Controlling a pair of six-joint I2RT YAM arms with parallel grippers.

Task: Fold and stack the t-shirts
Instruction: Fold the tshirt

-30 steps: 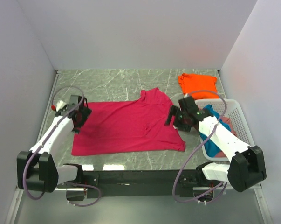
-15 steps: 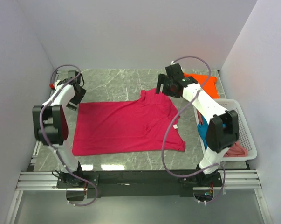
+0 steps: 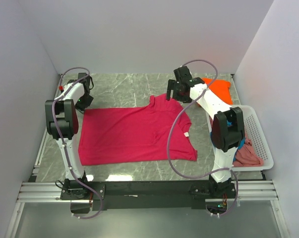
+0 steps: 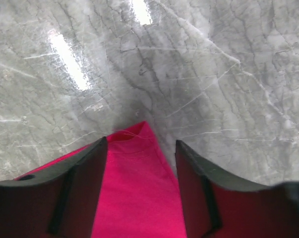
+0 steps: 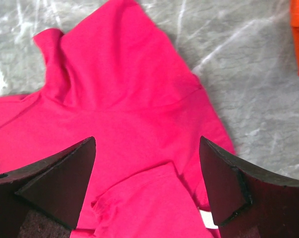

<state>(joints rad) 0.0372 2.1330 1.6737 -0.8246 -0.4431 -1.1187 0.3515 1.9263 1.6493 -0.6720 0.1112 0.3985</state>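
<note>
Out of the nearer poses of a second ago and out to the far edge of the crimson t-shirt with both arms; no shift in the cloth itself, spread flat mid-worktop as before. At the far left, reaching with the left arm to the shirt's far left corner; in the left wrist view, left jaws narrowed from wide to middling, straddling that corner with a gap on each side, nothing pinched yet. Further right, stretching with the right arm over the collar and far right sleeve; right jaws spread wide, hovering above the shoulder, gripping nothing. Beyond that, far right on the worktop, one orange t-shirt, folded small by the look of it, partly hidden behind the arm. At the right edge, a white lattice basket with a dusty pink t-shirt bunched inside, unfolded. Judging by this: early going. One piece apparently done; the crimson one laid out but with no fold made, probably about to be gripped at its far edge and drawn toward the near side; at least one more waiting in the basket; no stack of more than one so far.
</note>
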